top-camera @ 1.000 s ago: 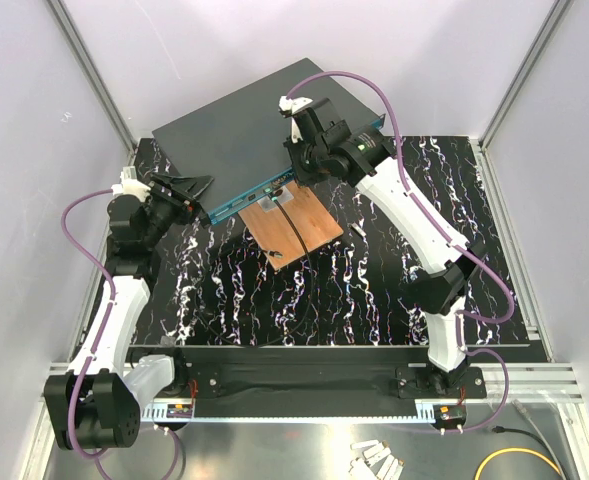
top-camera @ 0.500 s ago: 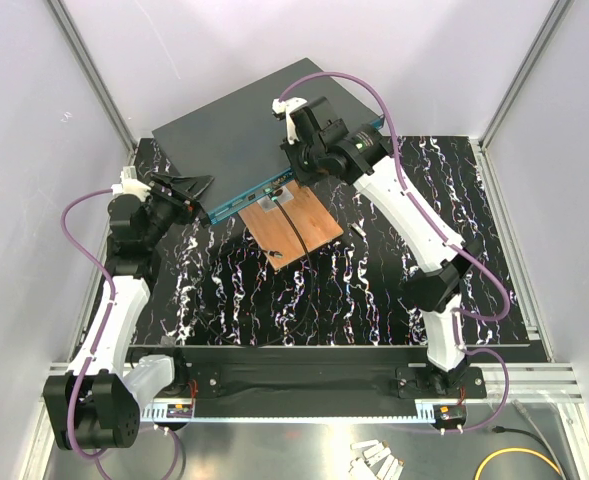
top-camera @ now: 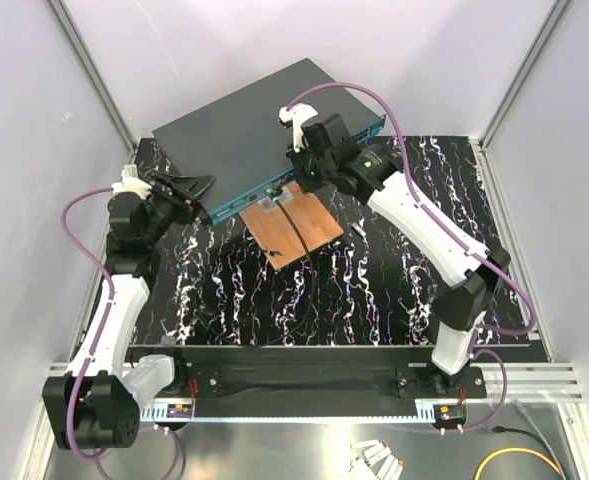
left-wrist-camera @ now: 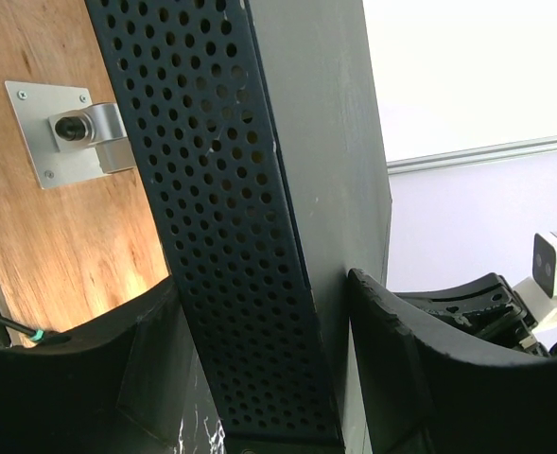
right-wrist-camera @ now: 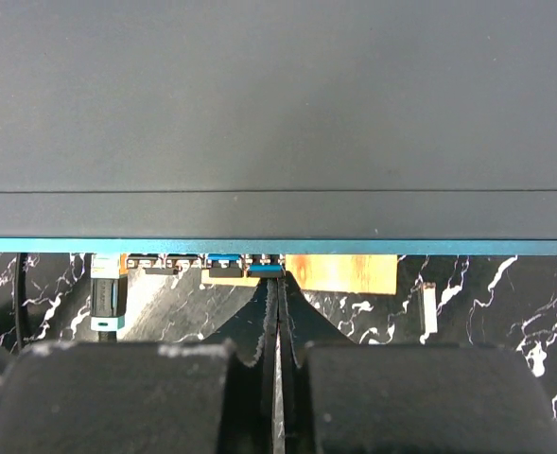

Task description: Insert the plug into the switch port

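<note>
While left claw [top-camera: 190, 186] pinches switch [top-camera: 234, 130] corner, right claw [right-wrist-camera: 276, 298] pressed together, plug hidden

The top camera looks down from behind; both wrist cameras sit close against the switch [top-camera: 244, 125].

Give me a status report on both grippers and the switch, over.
Left gripper clamped on switch corner. Right gripper shut, tips at the port row; plug not clearly seen. Brown board sits just before that front edge.
</note>
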Action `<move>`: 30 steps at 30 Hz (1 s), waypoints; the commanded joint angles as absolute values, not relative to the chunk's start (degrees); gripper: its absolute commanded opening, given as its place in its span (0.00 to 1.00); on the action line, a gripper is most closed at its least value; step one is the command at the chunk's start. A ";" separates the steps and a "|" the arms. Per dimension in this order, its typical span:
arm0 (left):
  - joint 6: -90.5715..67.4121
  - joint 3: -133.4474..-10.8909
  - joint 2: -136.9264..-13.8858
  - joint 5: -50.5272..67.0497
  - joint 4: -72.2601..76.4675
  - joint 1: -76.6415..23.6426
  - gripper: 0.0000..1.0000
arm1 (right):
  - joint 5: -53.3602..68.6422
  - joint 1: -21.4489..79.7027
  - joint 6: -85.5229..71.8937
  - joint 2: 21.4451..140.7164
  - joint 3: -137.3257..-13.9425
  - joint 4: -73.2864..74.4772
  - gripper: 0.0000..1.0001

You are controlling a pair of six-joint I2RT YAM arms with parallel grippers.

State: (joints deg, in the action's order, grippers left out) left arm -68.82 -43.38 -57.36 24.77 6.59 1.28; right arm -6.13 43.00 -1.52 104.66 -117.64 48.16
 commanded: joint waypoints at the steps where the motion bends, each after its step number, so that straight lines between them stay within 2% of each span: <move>1: -60.82 -44.65 -59.24 31.73 2.11 -3.25 0.24 | -6.42 42.45 -0.27 100.91 -114.53 36.12 0.00; 7: -60.56 -44.91 -59.41 31.55 1.93 -3.34 0.24 | -6.24 42.36 1.74 100.28 -114.96 40.86 0.00; 14: -60.12 -45.87 -59.59 31.73 1.23 -3.25 0.24 | -7.73 42.01 3.95 105.38 -124.10 53.33 0.00; 22: -60.47 -45.35 -59.68 31.82 1.76 -3.34 0.24 | -2.99 41.75 4.31 101.78 -118.13 54.32 0.00; 30: -60.21 -45.18 -59.41 31.64 1.67 -3.25 0.24 | -2.37 41.84 2.99 105.64 -124.88 53.96 0.00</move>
State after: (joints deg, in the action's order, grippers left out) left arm -68.18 -44.66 -57.54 25.06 4.27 1.13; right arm -3.44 42.15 3.38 105.12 -120.07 55.18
